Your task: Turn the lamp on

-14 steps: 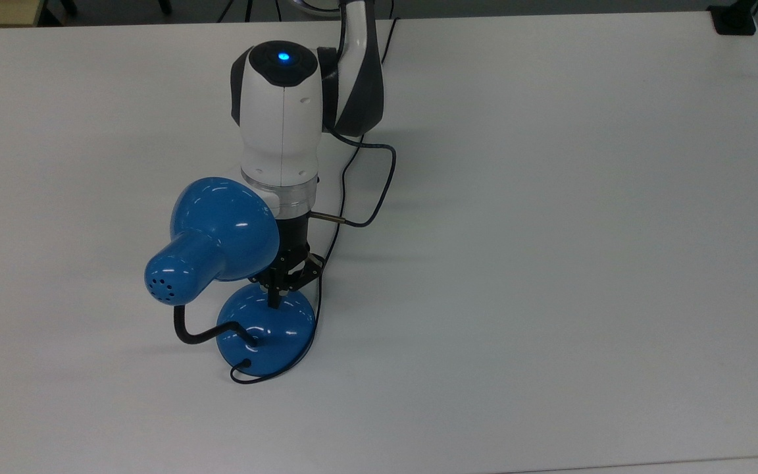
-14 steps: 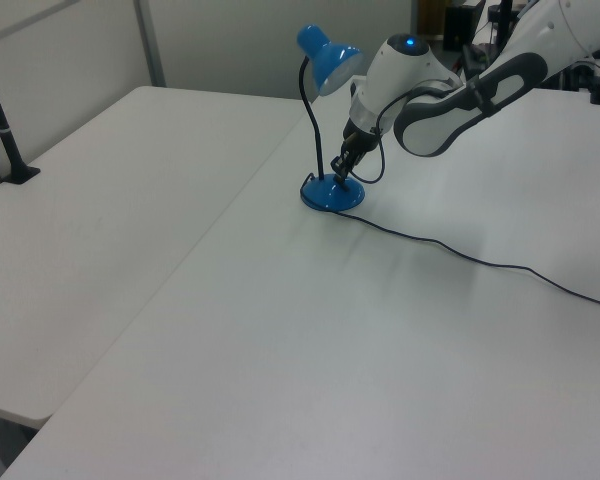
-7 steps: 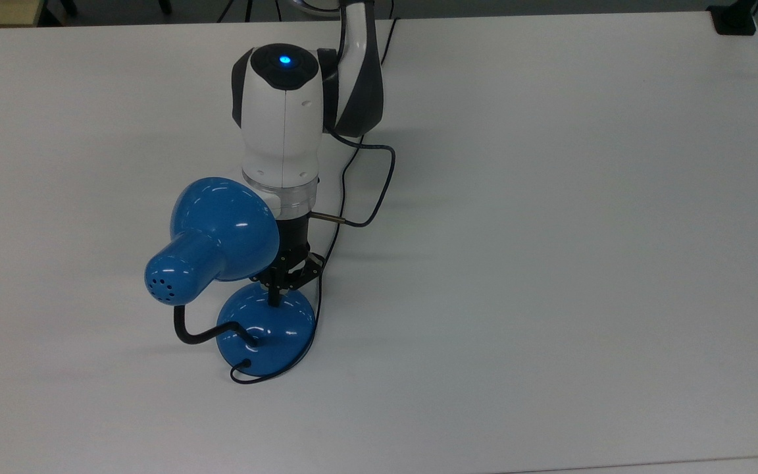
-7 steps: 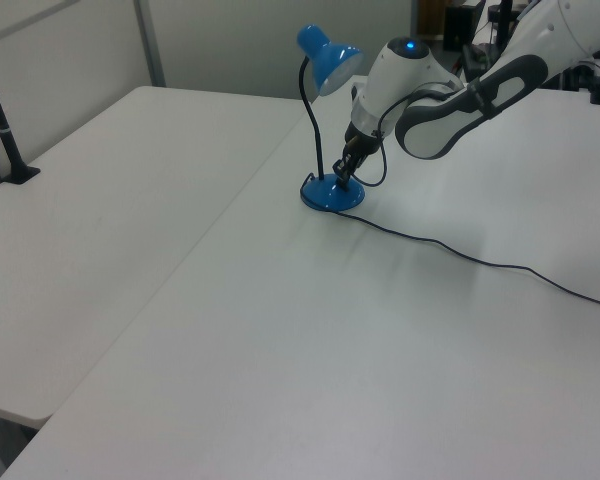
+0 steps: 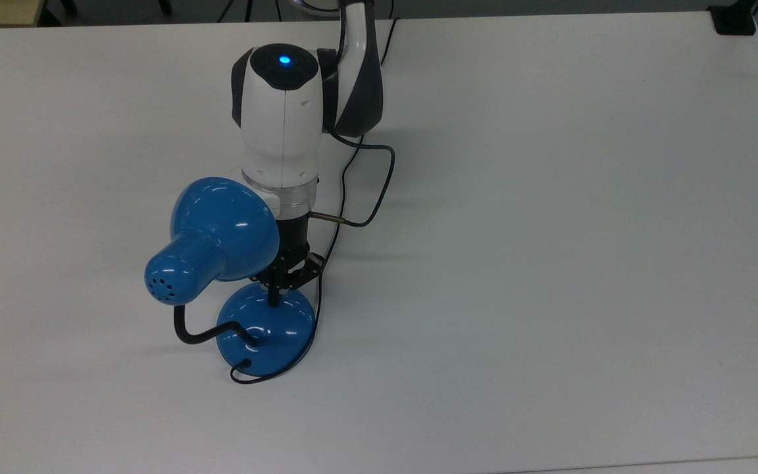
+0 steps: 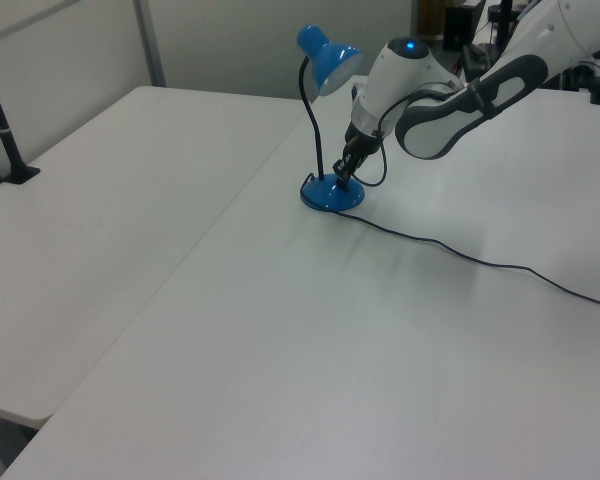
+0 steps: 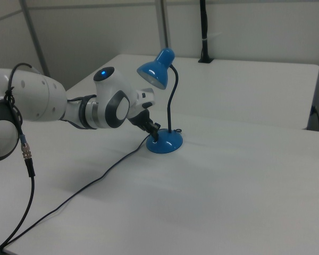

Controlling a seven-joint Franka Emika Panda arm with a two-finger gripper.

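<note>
Now the tool [image 5: 276, 297], fingers pressed together, touches the lamp [image 5: 265, 332] on a white table [image 5: 550, 263]

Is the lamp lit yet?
Not lit, as far as shows: the lamp shade casts no glow on the table. The gripper sits on its base.

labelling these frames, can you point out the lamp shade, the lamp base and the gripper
lamp shade [image 5: 224, 227], top view, on the wide blue bell
lamp base [image 5: 267, 332], top view, on the blue dome
gripper [image 5: 276, 301], top view, at the tip on the base's top
</note>
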